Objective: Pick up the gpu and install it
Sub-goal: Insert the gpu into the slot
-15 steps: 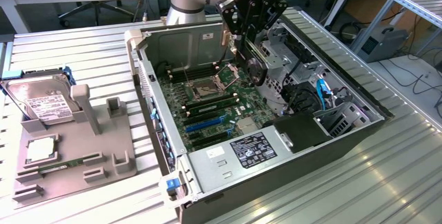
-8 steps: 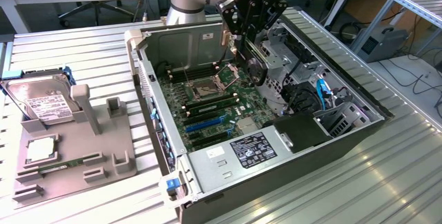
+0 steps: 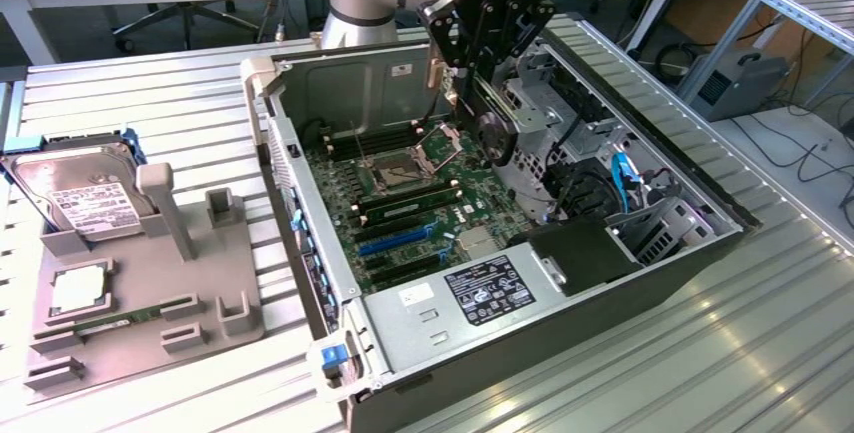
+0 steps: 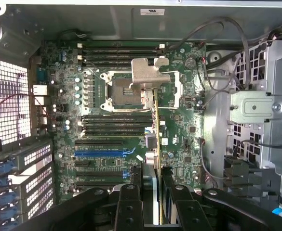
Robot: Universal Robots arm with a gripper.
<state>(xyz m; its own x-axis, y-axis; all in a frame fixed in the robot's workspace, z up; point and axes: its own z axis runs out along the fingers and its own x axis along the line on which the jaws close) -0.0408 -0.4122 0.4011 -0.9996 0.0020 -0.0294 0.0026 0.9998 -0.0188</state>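
Note:
The gpu (image 3: pixel 498 139) hangs on edge above the open computer case (image 3: pixel 441 298), its black cooler with a round fan facing the exterior view's front left. My gripper (image 3: pixel 470 81) is shut on the card's upper edge. In the wrist view the gpu (image 4: pixel 156 126) is seen edge-on as a thin line between my fingers (image 4: pixel 129 204), with its silvery end bracket (image 4: pixel 148 72) over the processor socket area. The card is above the motherboard (image 3: pixel 420 208), clear of the expansion slots (image 4: pixel 100 153).
A grey fixture (image 3: pixel 134 338) at the exterior view's left holds a silver hard drive (image 3: pixel 83 198), a square chip (image 3: pixel 80 288) and a memory stick (image 3: pixel 123 319). Inside the case, a metal drive cage (image 4: pixel 259 108), cables (image 3: pixel 617 178) and a black box (image 3: pixel 581 253) crowd one side.

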